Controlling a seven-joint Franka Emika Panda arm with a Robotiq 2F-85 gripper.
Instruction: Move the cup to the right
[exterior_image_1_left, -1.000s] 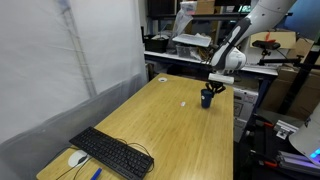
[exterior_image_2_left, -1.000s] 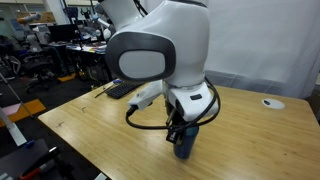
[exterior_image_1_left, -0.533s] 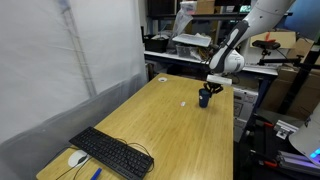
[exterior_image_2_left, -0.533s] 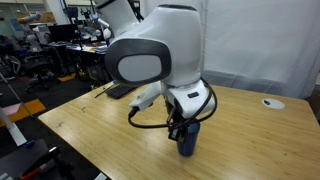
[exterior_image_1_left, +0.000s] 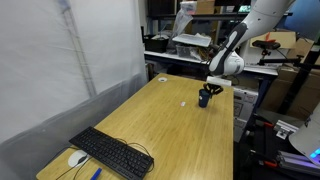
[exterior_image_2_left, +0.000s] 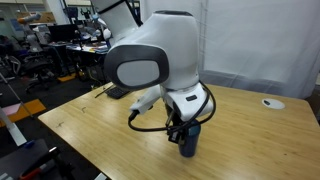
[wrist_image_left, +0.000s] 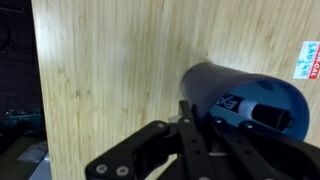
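The dark navy-blue cup (exterior_image_1_left: 205, 99) stands upright near the far end of the wooden table (exterior_image_1_left: 160, 125), close to its edge. It also shows in an exterior view (exterior_image_2_left: 188, 140) under the big white wrist, and in the wrist view (wrist_image_left: 250, 95) as a blue cylinder. My gripper (exterior_image_1_left: 206, 91) is opening at the cup, with its black fingers (wrist_image_left: 205, 135) on either side of its wall. The cup's base touches the table.
A black keyboard (exterior_image_1_left: 112, 153) and a white cable-hole cover lie at the near end of the table. A tiny white scrap (exterior_image_1_left: 184, 103) lies beside the cup. A white round disc (exterior_image_2_left: 271, 102) sits near the table's corner. Cluttered benches stand behind.
The gripper and the cup have shifted a little sideways along the table, toward the right in the close exterior view. The grip is opening.
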